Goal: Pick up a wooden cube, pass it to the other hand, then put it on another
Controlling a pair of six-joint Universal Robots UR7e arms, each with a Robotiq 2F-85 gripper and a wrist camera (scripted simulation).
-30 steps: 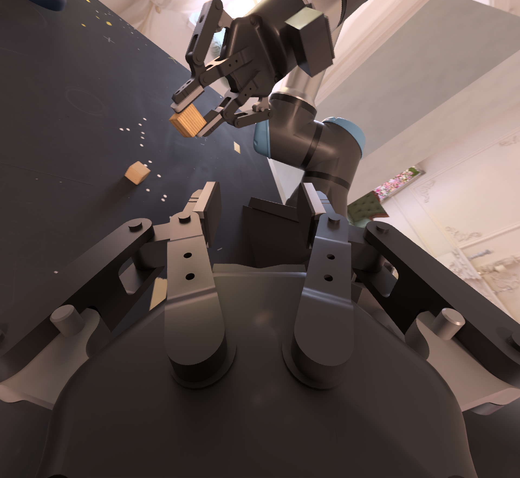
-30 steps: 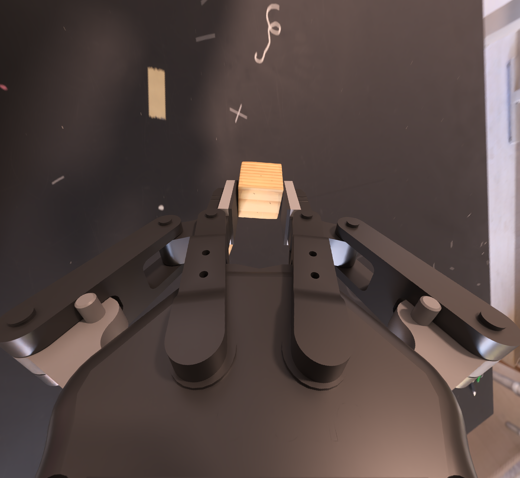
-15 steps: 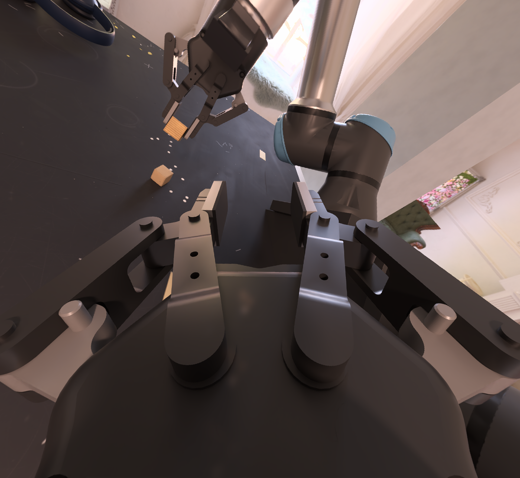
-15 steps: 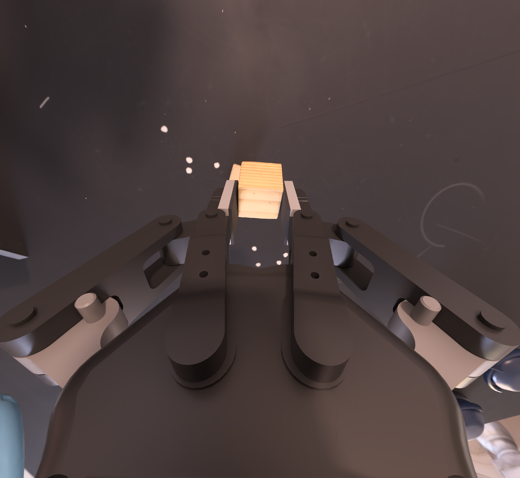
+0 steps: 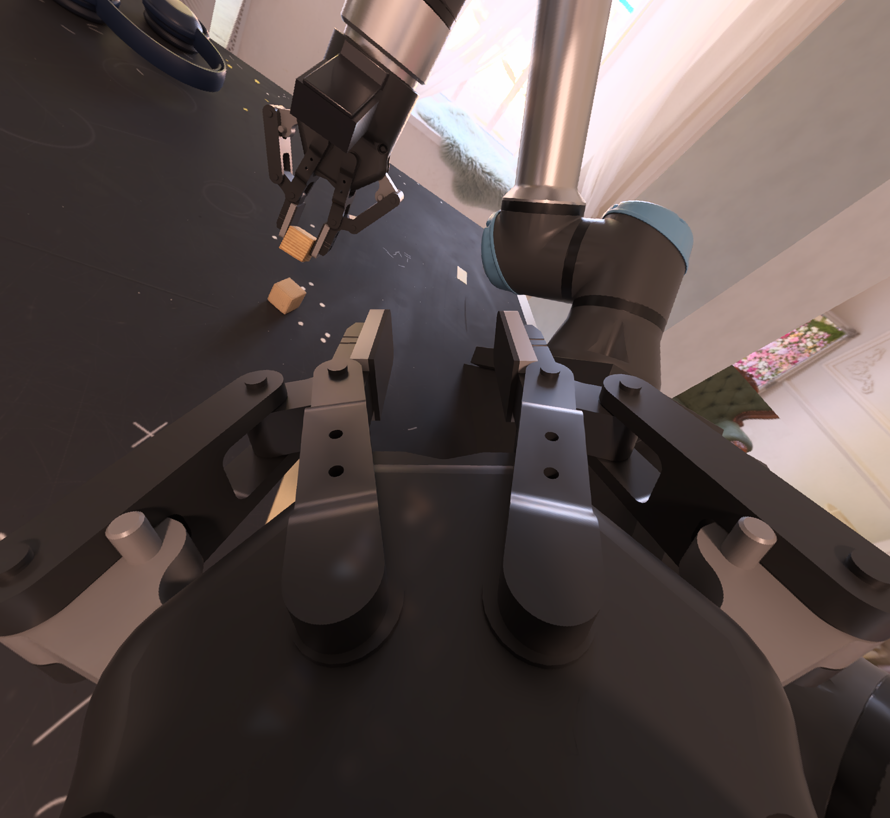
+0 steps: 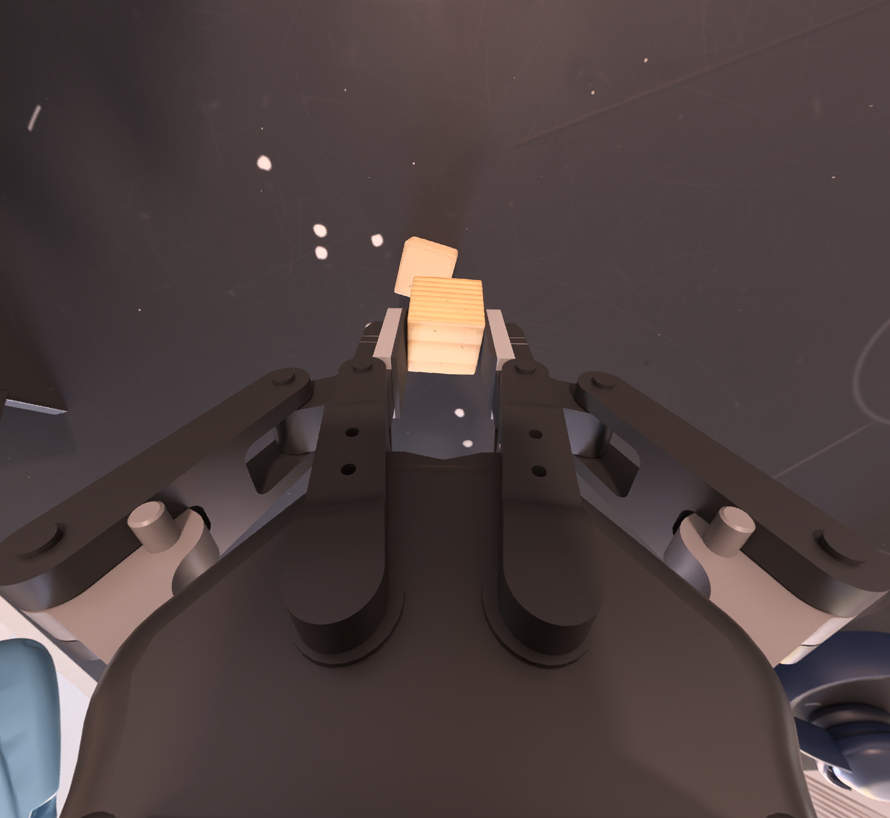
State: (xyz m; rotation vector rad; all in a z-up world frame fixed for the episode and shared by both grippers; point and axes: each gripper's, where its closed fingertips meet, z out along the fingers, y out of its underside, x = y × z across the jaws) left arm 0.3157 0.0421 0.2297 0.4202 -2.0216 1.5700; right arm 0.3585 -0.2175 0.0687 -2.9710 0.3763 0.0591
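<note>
My right gripper (image 6: 444, 335) is shut on a wooden cube (image 6: 445, 318) and points down at the dark table. A second wooden cube (image 6: 425, 262) lies on the table just below and slightly left of the held one, partly hidden by it. In the left wrist view the right gripper (image 5: 306, 241) holds its cube (image 5: 296, 243) a little above the lying cube (image 5: 286, 295). My left gripper (image 5: 440, 342) is open and empty, well back from both cubes.
Dark blue headphones (image 5: 130, 19) lie at the far left of the table (image 5: 96, 226); part of them shows in the right wrist view (image 6: 838, 718). The right arm's base and shoulder stand at the table's edge. White dots and chalk marks speckle the surface.
The right gripper has carried its cube toward the cube on the table and turned to point down over it. The left gripper has drawn back and stays open.
</note>
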